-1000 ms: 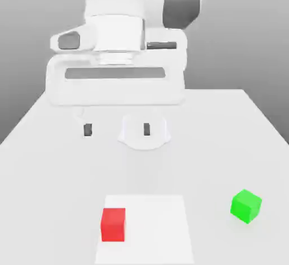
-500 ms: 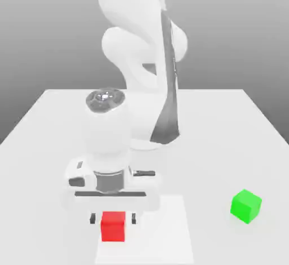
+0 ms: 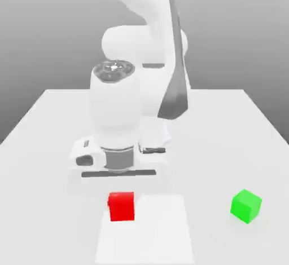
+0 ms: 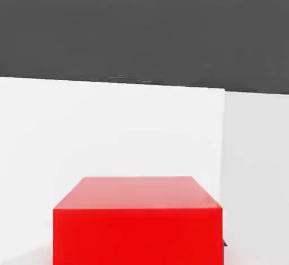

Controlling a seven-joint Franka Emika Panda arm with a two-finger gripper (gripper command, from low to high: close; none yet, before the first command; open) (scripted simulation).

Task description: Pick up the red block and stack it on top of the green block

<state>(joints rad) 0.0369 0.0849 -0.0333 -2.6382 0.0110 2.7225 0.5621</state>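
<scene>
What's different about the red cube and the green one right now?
The red block sits right under the gripper, shut on it; the green block stands alone, off to the exterior view's right. The red block faces the camera squarely, while the green block is turned corner-on. The red block is over a brighter white patch; the green block is on plain table. Both look like same-sized plain cubes.

Red block (image 3: 121, 206) plain bright red, unmarked; green block (image 3: 246, 205) plain bright green, off to exterior view's right of red block; table (image 3: 237, 140) pale grey-white, brighter white square patch (image 3: 161, 230) under red block; arm (image 3: 115, 111) white with dark grey panel
</scene>
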